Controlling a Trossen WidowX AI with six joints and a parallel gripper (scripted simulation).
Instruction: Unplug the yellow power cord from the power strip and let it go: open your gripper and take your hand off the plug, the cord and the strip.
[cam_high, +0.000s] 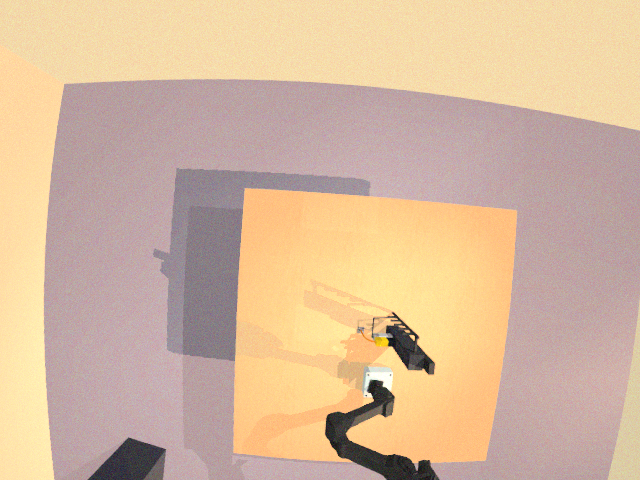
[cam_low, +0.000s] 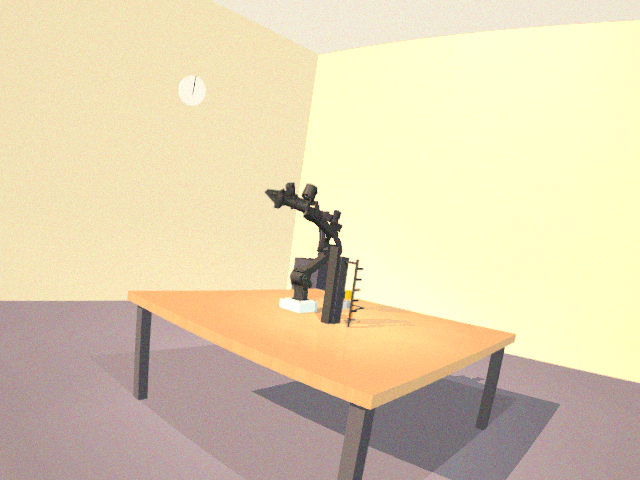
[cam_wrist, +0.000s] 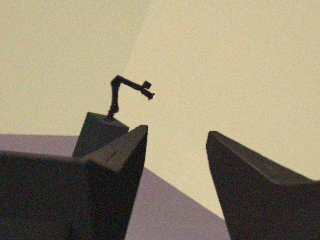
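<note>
While the gripper (cam_low: 268, 193) (cam_wrist: 177, 135) hangs part-open, any lettering is illegibly small.

Top view: high overhead, far back, facing down on the whole worktop (cam_high: 439, 258) (cam_low: 268, 330). Exterior: off one corner, slightly above its edges, mid-range, sharing worktop and arm (cam_high: 361, 454) (cam_low: 310, 266) with top. Wrist: between-finger close-up, facing wall (cam_wrist: 240, 65).

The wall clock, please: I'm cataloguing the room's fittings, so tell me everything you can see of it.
The wall clock is a plain, round, whitish disc with thin dark hand markings running nearly upright. No numerals or rim can be made out; its material is unclear. It sits flat, high on the left-hand yellowish wall, apparently touching nothing else.
</note>
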